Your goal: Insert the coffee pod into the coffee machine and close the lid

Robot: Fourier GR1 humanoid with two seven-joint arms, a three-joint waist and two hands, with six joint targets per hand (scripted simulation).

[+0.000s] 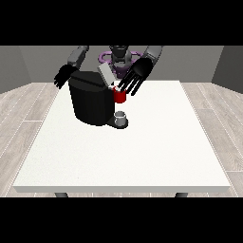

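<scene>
The hand at the view's right [137, 73] hangs above the coffee machine [91, 99], its fingers spread straight and pointing down toward a red thing at the machine [119, 96]; it holds nothing. The machine's grey lid [106, 74] stands tilted up beside that hand. A small grey thing [121, 116] sits on the machine's base at the front; whether it is the pod cannot be told. The hand at the view's left [62, 76] hangs behind the machine, fingers relaxed and empty, over the white table [142, 152].

Black coffee machine [90, 102], lid [107, 74] raised (tilted)
</scene>
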